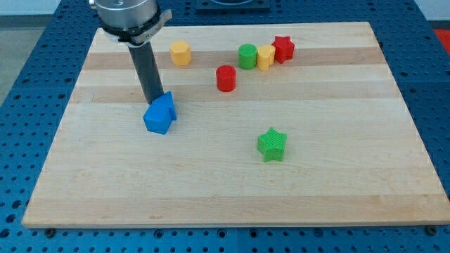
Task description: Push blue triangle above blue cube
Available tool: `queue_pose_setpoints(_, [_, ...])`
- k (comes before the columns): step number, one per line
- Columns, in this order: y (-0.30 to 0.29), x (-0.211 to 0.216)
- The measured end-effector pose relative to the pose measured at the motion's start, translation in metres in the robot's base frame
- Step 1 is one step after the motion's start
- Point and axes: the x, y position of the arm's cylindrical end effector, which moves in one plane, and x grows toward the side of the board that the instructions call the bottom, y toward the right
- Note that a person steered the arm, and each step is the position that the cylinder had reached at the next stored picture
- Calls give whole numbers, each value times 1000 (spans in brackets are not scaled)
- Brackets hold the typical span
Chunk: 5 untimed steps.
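The blue triangle (167,102) and the blue cube (158,119) sit pressed together at the left-centre of the surface (337,176), the triangle on the upper-right side of the cube and touching it. They merge into one blue lump from here — I cannot make out the seam between them cleanly, and I name the upper piece the triangle only by its peaked top. My judgement is that the triangle is already close to where the task wants it, towards the view's top from the cube, though shifted a little right.

My tip (155,102) stands just at the triangle's upper-left edge, seemingly touching it; the very end is partly masked by the blue blocks, so contact is a guess. There are no fingers on this rig to report — only the rod, and its mount is cut off at the view's top.

Outward from there: a red cylinder (226,78) lies to the upper right, well apart. A yellow hexagonal block (181,53) sits near the top. A green cylinder (247,56), a second yellow block (265,57) and a red star (283,48) huddle together, touching, so the yellow one's shape is hard to read. A green star (271,144) lies alone at lower right.
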Motion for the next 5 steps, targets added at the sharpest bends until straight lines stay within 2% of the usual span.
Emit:
queue_pose_setpoints(2, [0, 29])
queue_pose_setpoints(5, [21, -11])
